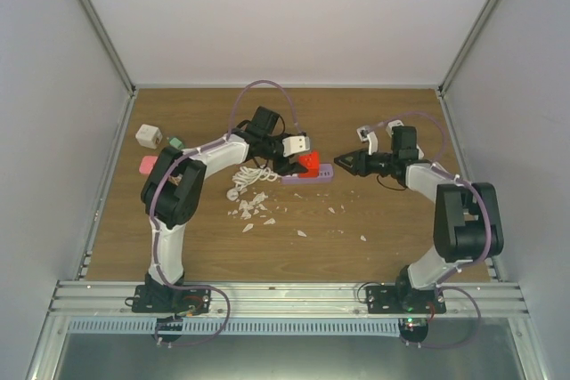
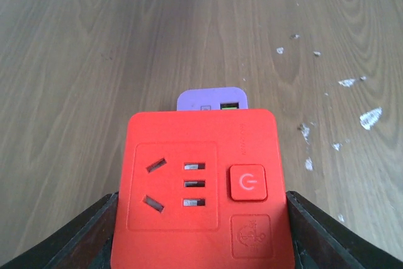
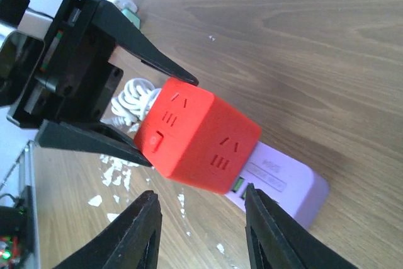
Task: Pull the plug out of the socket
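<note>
The plug is a red cube (image 1: 307,163) (image 2: 201,187) (image 3: 201,140) over the middle of the socket, a purple power strip (image 1: 313,179) (image 2: 211,99) (image 3: 286,187) lying flat on the wooden table. My left gripper (image 1: 294,159) (image 2: 201,225) is shut on the cube, one finger pressed on each side face. My right gripper (image 1: 343,165) (image 3: 201,194) faces it from the right, close to the strip's right end. Its jaws stand apart with nothing held between them. The right fingertips (image 3: 252,193) are level with the strip's far edge.
A coiled white cable (image 1: 249,175) (image 3: 132,99) lies behind the cube by the left arm. White scraps (image 1: 254,206) litter the table in front. A white cube (image 1: 149,136), a green piece (image 1: 175,143) and a pink block (image 1: 149,165) sit at the far left.
</note>
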Robot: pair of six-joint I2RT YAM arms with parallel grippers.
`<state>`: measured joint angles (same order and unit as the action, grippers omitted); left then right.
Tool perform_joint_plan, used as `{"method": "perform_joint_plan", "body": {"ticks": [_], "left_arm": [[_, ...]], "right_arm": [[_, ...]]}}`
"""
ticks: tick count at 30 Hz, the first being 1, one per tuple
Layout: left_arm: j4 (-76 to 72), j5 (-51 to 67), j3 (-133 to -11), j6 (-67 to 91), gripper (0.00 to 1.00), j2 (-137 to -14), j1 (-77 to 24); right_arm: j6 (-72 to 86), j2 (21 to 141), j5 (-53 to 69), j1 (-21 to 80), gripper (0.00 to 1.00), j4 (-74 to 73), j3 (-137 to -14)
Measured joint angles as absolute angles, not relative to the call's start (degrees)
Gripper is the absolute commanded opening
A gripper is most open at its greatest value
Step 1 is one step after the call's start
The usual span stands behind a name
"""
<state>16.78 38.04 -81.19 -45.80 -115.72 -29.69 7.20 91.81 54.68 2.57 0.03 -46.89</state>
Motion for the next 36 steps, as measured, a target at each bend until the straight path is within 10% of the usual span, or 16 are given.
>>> {"method": "perform_joint_plan", "body": {"ticks": [13,36], "left_arm": [[12.82,36.45,-83.68,-40.45,0.38,-118.39,-32.38],[12.91,36.29,-84.73,-39.48,0.37,-119.07,-32.53]], "right_arm": [[15.49,100.66,55.81,2.57,0.05,1.3,-49.08],[18.59,111.04,57.43,4.64,0.01,1.19,-53.8]]}}
